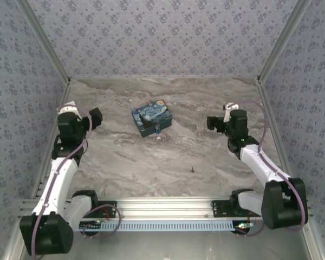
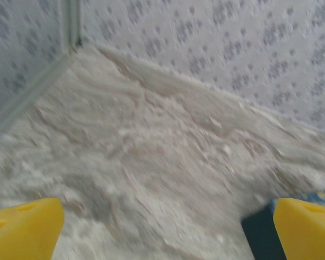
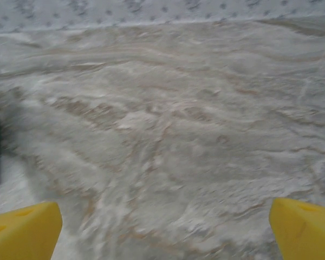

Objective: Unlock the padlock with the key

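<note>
Closest in the top view, an aluminium rail (image 1: 168,205) runs along the near edge of the grey marbled table (image 1: 124,162) and carries both arms. The left claw (image 1: 96,116) hangs over the table's left side and the right claw (image 1: 212,122) over its right side, with a starry-night printed box (image 1: 151,119) between them, well apart from each. The padlock (image 1: 158,130) sits at the box's near edge, too small to make out in detail. The key (image 1: 192,169) is a dark speck lying alone on the table, nearer the rail and slightly right of the box.

From the left wrist, the left claw (image 2: 165,230) is spread wide, its yellow fingertips (image 2: 24,227) at the two lower corners with bare table between them; a dark blue corner of the box (image 2: 260,233) shows beside the right-hand tip.

From the right wrist, the right claw (image 3: 163,230) is likewise spread wide above bare table, pinching nothing.
</note>
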### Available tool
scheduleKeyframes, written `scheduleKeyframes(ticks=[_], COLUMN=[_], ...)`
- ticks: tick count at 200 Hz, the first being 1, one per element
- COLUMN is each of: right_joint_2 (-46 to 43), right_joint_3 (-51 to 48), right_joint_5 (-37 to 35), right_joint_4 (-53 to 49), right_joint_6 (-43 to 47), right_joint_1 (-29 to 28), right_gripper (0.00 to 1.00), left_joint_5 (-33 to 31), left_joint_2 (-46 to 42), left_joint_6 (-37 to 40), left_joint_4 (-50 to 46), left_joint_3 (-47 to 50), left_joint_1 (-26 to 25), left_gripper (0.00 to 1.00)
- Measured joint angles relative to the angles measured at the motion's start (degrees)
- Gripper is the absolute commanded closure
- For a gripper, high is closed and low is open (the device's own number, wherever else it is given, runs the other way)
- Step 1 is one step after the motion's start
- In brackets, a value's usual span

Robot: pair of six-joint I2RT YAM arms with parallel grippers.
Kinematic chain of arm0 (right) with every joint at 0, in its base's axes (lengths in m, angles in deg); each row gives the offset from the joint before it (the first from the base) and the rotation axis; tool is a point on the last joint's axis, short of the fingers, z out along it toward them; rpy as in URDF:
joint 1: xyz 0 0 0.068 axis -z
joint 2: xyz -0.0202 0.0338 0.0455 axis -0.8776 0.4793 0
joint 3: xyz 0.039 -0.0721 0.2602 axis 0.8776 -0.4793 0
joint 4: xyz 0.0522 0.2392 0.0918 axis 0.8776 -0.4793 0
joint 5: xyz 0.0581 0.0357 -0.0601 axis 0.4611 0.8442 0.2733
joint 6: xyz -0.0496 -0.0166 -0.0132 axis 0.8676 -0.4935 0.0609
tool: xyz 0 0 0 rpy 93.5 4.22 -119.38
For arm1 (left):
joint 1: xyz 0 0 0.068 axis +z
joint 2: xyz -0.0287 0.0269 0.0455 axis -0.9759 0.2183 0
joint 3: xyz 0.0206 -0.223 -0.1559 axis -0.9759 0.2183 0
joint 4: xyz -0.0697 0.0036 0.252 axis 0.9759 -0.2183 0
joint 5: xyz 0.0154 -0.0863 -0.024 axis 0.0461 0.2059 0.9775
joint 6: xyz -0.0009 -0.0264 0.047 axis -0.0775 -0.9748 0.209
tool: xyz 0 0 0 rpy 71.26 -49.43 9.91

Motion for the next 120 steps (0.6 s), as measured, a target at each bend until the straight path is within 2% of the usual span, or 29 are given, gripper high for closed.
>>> scheduleKeyframes(ticks=[13, 26, 56, 87, 120], right_joint_2=[-2.3, -4.4, -7.0, -7.0, -7.1], right_joint_3=[0.9, 1.6, 2.6, 2.6, -0.5], right_joint_5=[-0.1, 0.2, 3.4, 8.9, 14.4], right_joint_4=[-4.8, -9.6, -19.4, -28.3, -31.6], right_joint_6=[-2.0, -4.9, -12.5, -22.1, -35.4], right_joint_1=[-2.6, -4.9, -8.3, -11.2, -13.4], right_gripper=[0.01, 0.06, 0.15, 0.23, 0.31], left_joint_5=[3.6, 6.9, 11.8, 12.9, 11.6], left_joint_2=[-1.0, -2.3, -4.2, -3.6, 0.4], left_joint_6=[-2.3, -5.1, -11.5, -17.4, -20.3], left_joint_4=[-1.7, -2.5, -2.0, 0.8, 4.0], left_joint_3=[0.9, 2.8, 8.0, 12.2, 12.5], left_joint_1=[-0.2, -1.2, -8.0, -16.9, -24.8], left_gripper=[0.01, 0.01, 0.02, 0.03, 0.03])
